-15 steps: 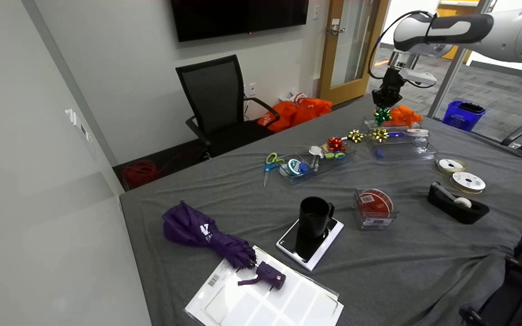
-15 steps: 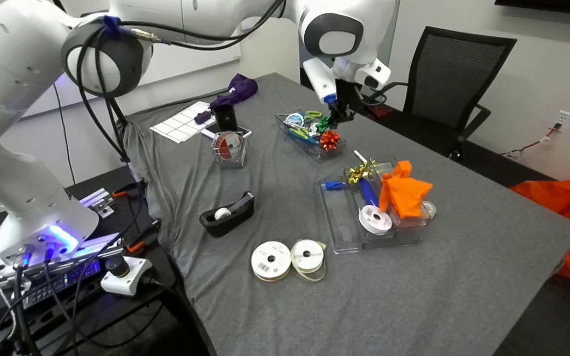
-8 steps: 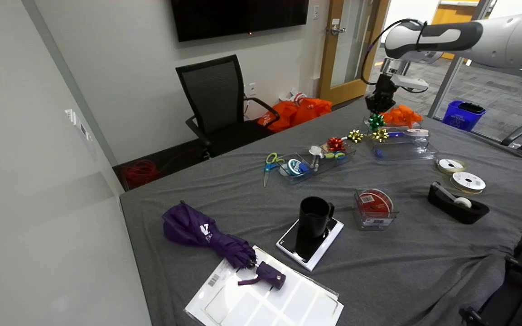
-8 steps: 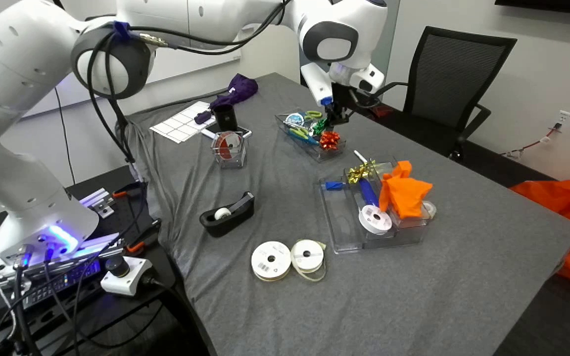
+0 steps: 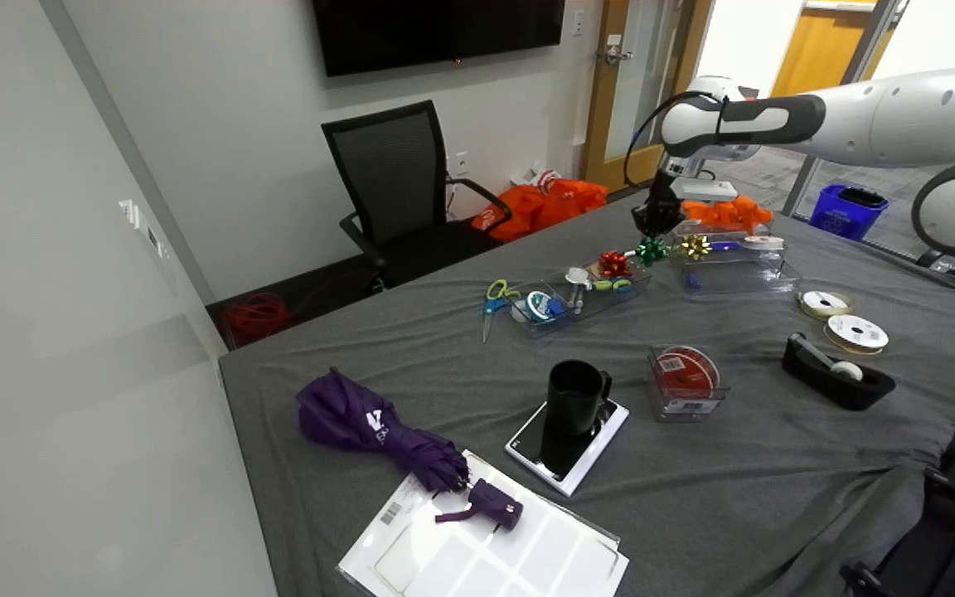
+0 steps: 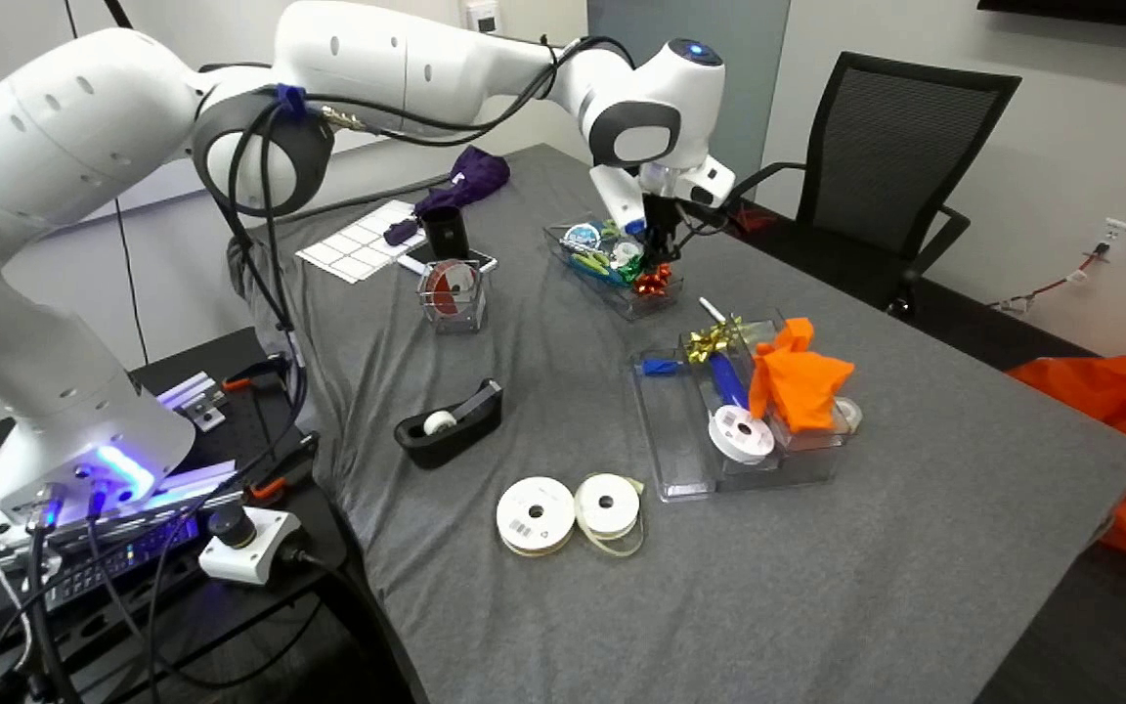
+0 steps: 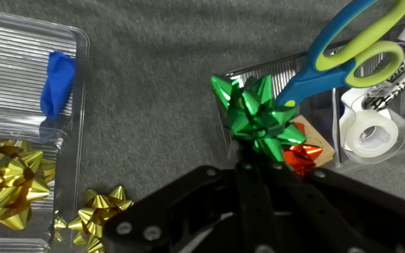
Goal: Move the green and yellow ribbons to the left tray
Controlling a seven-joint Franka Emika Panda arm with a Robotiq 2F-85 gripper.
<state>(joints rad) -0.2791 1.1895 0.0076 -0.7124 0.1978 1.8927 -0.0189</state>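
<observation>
Your gripper [image 7: 253, 160] hangs pointing down, its jaws brought together on the green bow [image 7: 255, 117]; in the wrist view the foil loops fan out from the tips. There the bow overlaps one corner of a clear tray [image 7: 283, 72] and partly hides the red bow [image 7: 299, 158]. You cannot read its clearance over the tray. In both exterior views the green loops show at your gripper's lower end, near the red bow. In the same clear tray you find scissors [image 7: 322, 79] with blue and lime handles, and a roll of clear tape [image 7: 371, 149] beyond a divider.

Across the wrist view stands a second tray [image 7: 82, 105], also clear. A yellow bow [image 7: 9, 182] sits in one section, a blue scrap [image 7: 57, 82] in the next. Another yellow bow [image 7: 100, 214] lies just beside the second tray on the gray cloth [image 7: 153, 105]; you cannot tell whether bow and tray touch.

Farther out, an exterior view gives you an orange pouch [image 6: 802, 386] on the second tray, two white spools [image 6: 536, 536] on the cloth and a black tape dispenser [image 6: 455, 427]. You also have a black mug [image 5: 570, 398] standing on a flat device [image 5: 548, 460].
</observation>
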